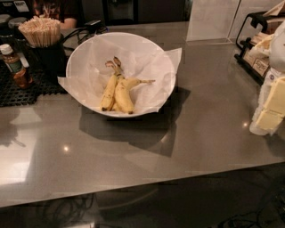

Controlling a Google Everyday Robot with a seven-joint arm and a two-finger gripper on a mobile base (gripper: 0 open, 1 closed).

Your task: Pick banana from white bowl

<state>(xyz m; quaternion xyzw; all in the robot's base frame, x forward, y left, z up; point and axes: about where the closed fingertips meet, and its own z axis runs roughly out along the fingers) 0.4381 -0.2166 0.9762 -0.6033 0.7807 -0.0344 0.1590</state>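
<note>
A café counter, with grey worktop (200,111), stir sticks (40,31), sauce bottle (15,67); pincer (270,111) at right edge.

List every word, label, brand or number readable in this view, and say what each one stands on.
No text here can be read.
Label on the bottle, left of the white bowl: not legible.
The white tags at top left: not legible.
The packets in the rack at right: not legible.
The banana in the bowl and the gripper at the right edge: no lettering visible.
</note>
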